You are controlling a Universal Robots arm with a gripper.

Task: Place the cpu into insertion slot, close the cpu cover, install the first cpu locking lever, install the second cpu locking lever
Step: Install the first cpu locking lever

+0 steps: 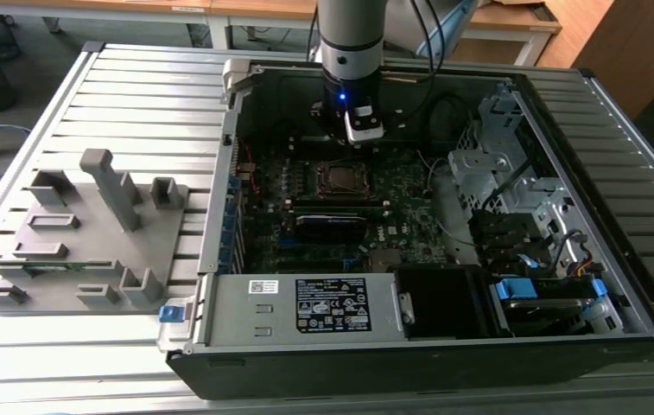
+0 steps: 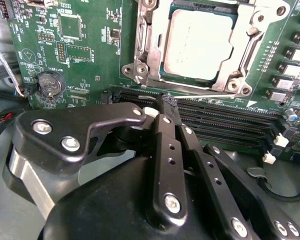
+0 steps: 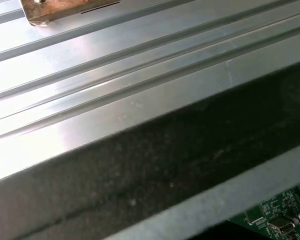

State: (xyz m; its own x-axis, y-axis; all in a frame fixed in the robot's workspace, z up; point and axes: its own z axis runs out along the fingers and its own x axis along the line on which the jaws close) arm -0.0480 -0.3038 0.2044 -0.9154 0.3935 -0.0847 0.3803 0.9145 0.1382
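My gripper (image 1: 358,131) hangs inside the open computer case, just behind the insertion slot (image 1: 342,177) on the green board. In the second wrist view the black fingers (image 2: 162,135) are pressed together, and the gripper (image 2: 168,100) tapers to a tip. That tip sits at a thin silver locking lever (image 2: 210,93) running along the near edge of the slot (image 2: 133,70). I cannot tell whether the lever is pinched. The cpu (image 2: 202,45) lies flat in the slot, its dull silver top showing. The cpu cover (image 2: 149,50) lies down around it as a metal frame.
Black memory slots (image 2: 230,122) and a coin battery (image 2: 51,82) flank the gripper. A black card module (image 1: 333,226), power supply (image 1: 327,303) and drive cage (image 1: 511,190) fill the case. A grey fixture plate (image 1: 73,242) lies on the ribbed table (image 3: 115,75) at the exterior view's left.
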